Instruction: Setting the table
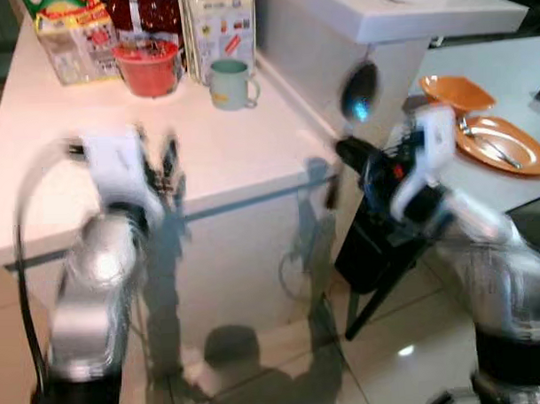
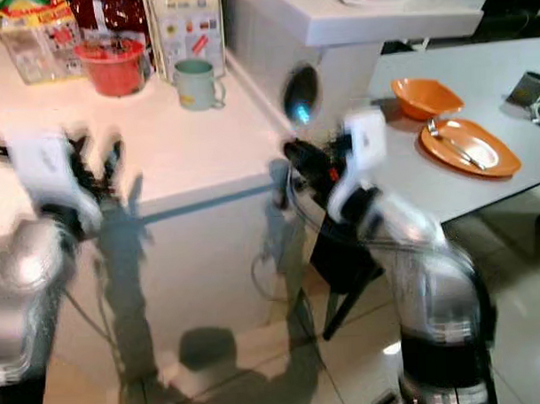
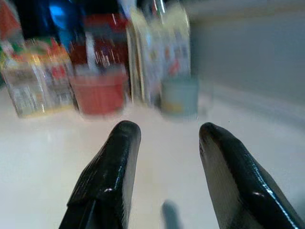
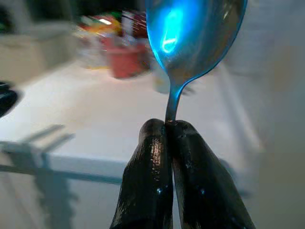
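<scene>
Right gripper (image 4: 169,125): fingers pinched tight on spoon (image 4: 190,38) handle, bowl up, beside white bench (image 1: 251,158) corner. Left gripper (image 3: 164,136): fingers parted, empty, over bench. Carry spoon level to orange plate (image 1: 517,153); lay beside fork (image 1: 490,145); avoid orange bowl (image 1: 457,93).

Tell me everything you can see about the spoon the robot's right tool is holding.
The spoon looks like shiny metal, its oval bowl mirroring a bright blue glow. The right tool is shut on its thin handle just below the bowl, so the bowl stands upright above the black fingers. It is carried in the air beside the white counter, touching nothing else. The rest of the handle sticks out below the fingers.
</scene>
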Tool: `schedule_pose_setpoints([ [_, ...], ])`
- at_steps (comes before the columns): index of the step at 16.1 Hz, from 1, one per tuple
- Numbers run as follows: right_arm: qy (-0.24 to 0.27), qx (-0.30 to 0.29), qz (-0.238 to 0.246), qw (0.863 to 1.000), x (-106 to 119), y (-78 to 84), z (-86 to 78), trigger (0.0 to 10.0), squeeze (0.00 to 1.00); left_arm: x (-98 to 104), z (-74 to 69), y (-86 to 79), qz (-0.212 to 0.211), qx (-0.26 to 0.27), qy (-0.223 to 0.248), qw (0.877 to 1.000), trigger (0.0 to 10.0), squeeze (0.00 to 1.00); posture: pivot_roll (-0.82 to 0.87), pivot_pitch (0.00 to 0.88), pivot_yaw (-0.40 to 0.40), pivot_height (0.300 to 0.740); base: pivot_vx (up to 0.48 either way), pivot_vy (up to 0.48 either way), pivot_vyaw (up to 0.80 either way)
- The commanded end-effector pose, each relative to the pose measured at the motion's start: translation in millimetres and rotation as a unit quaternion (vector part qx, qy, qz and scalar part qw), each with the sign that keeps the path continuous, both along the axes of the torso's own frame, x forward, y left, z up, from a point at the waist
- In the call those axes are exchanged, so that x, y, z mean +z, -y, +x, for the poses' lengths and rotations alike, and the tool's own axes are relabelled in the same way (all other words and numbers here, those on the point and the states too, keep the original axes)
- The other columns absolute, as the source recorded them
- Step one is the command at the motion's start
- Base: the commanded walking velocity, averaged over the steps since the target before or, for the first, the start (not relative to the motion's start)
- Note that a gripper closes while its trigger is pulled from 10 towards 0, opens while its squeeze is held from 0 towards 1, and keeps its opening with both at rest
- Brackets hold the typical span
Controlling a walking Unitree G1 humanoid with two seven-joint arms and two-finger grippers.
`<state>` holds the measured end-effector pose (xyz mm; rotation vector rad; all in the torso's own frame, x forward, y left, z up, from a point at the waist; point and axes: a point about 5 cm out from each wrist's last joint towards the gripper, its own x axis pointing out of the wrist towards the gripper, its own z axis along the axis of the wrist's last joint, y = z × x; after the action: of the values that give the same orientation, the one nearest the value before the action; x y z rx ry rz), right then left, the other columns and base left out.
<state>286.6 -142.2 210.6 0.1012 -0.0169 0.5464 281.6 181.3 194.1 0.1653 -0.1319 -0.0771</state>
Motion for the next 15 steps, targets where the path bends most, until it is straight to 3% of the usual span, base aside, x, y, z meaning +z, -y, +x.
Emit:
schedule_pose_setpoints([
  [1, 0.031, -0.037, -0.034, 0.998, 2.6, 0.0, -6.6, 10.0, 0.0, 1.8, -1.4, 5.4, 0.014, -0.006, 0.008, 1.0, 10.0, 0.0, 0.06, 0.0, -0.055, 0.74, 0.0, 0.0, 0.0],
  [4, 0.027, -0.1, -0.132, 0.986, -36.0, -1.0, -16.6, 10.0, 0.0, -2.8, -1.1, 19.4, 0.023, -0.029, 0.0, 0.999, 10.0, 0.0, 0.06, 0.0, -0.036, 0.74, 0.0, -0.305, 0.0],
  [6, 0.017, -0.14, -0.125, 0.982, -46.5, -0.4, -18.3, 10.0, 0.0, -17.7, -1.5, 15.2, 0.01, -0.025, -0.025, 0.999, 10.0, 0.0, 0.05, 0.0, -0.018, 0.74, 0.0, -0.433, 0.0],
  [8, 0.029, -0.16, -0.133, 0.978, -45.8, 5.9, -17.7, 10.0, 0.0, -12.9, 3.8, 19.2, -0.001, -0.019, -0.015, 1.0, 10.0, 0.0, 0.05, 0.0, -0.022, 0.74, 0.0, -0.461, 0.24],
  [15, 0.041, -0.174, -0.149, 0.973, -49.3, 13.9, -5.9, 10.0, 0.0, -11.1, 3.0, 30.2, -0.002, -0.029, -0.01, 1.0, 10.0, 0.0, 0.06, 0.0, -0.04, 0.74, 0.0, -0.463, 0.8],
])
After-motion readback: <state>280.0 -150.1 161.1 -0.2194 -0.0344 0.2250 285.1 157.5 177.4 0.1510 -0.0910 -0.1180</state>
